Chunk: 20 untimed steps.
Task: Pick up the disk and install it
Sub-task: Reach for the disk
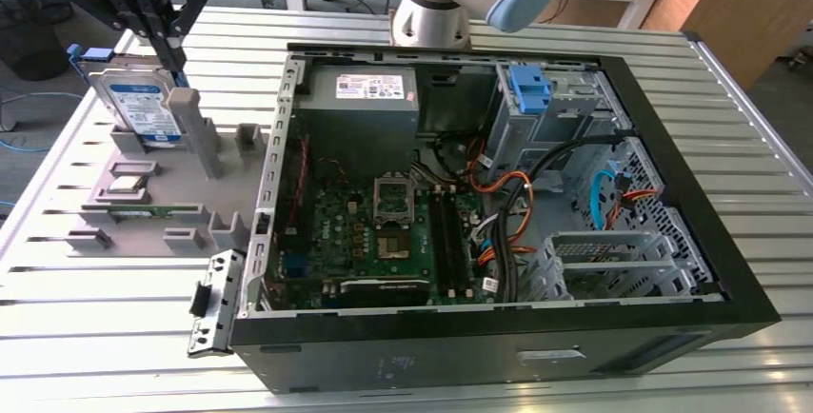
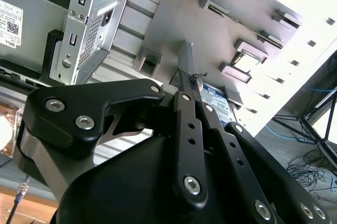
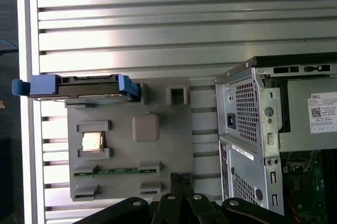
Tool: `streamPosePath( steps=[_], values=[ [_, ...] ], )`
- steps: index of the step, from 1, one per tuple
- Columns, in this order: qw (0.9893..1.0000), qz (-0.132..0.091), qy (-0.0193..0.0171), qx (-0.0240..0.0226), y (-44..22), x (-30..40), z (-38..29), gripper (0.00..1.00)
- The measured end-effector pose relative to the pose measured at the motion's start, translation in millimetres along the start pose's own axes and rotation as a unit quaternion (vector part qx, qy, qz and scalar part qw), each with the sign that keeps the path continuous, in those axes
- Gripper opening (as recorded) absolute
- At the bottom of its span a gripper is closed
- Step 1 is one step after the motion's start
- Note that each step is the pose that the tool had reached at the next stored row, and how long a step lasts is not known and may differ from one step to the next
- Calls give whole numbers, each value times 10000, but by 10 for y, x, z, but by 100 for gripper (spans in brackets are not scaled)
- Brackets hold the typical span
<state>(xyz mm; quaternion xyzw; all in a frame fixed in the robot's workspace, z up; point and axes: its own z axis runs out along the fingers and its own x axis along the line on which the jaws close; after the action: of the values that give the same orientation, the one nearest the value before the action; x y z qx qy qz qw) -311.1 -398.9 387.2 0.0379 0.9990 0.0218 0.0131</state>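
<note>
Approach step: end effector point(image 1: 166, 51) hovers near the upright disk point(image 1: 137, 104) (fingers point(image 2: 185, 129) pressed together, empty); grasping calls for parting them.

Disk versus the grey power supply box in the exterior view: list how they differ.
The disk stands upright in the grey holder outside the case; the power supply box sits inside it. The disk looks smaller, with blue rails; the box is plain grey. Both carry a label.
</note>
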Motion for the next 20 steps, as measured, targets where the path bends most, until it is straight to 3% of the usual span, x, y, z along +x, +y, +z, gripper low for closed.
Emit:
streamPosePath(
  steps=[20],
  values=[
    [10000,1,24,2,-2,20,0,11]
  ],
)
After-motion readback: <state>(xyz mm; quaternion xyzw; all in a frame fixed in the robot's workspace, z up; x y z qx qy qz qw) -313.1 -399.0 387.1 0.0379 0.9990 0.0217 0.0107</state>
